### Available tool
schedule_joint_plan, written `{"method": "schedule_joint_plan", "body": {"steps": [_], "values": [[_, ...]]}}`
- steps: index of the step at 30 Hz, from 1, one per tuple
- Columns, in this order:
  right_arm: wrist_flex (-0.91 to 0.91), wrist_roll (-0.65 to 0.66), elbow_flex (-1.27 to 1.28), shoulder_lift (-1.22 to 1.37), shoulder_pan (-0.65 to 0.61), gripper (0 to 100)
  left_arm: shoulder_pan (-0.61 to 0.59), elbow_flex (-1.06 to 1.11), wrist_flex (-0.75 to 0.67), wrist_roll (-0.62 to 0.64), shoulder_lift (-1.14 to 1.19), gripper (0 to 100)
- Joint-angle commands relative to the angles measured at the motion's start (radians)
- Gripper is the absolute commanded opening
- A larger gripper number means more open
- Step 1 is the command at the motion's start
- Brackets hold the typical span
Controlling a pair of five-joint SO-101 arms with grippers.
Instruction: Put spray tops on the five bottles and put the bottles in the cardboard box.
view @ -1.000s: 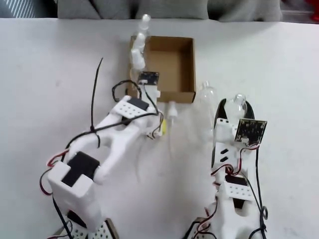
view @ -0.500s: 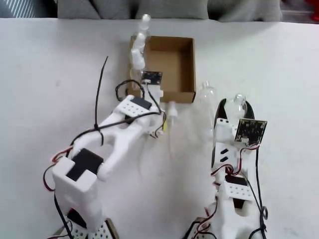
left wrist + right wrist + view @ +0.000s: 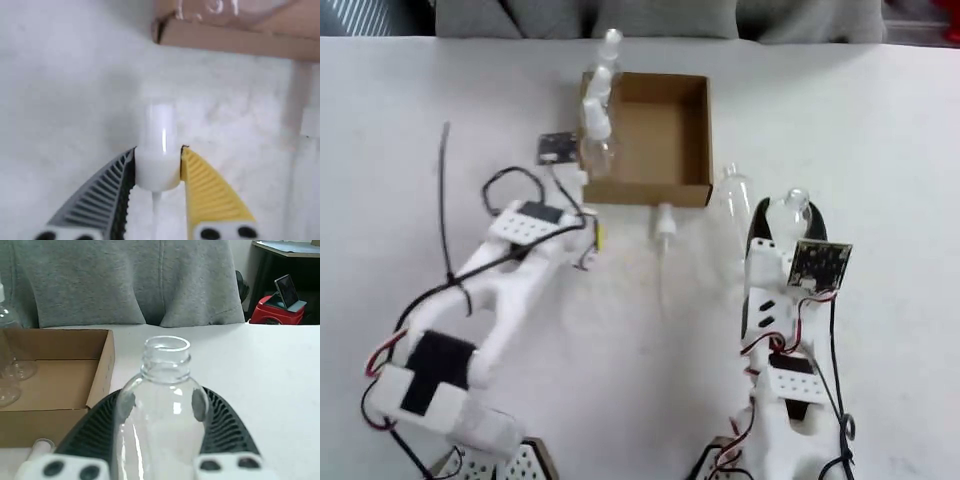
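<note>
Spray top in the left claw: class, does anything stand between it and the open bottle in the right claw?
Yes. Between the held spray top and the open bottle, a loose spray top lies before the cardboard box, and a second clear bottle sits beside the open one.

Grey cushions (image 3: 135, 280) are lining the far edge of the white counter (image 3: 880, 130), and a red container (image 3: 272, 315) is propping up a tablet (image 3: 286, 290).
</note>
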Motion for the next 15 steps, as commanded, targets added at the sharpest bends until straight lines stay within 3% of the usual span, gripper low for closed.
{"method": "schedule_joint_plan", "body": {"steps": [1,8,15], "values": [[-0.105,-0.008,-0.04,0.022,-0.085,1.6,-0.068,0.089,-0.149,-0.049,-0.131,7],[-0.134,-0.008,-0.167,0.024,-0.297,1.6,-0.12,0.262,-0.321,-0.071,-0.254,7],[-0.137,-0.008,-0.169,0.015,-0.374,1.6,-0.119,0.414,-0.419,-0.071,-0.418,7]]}}
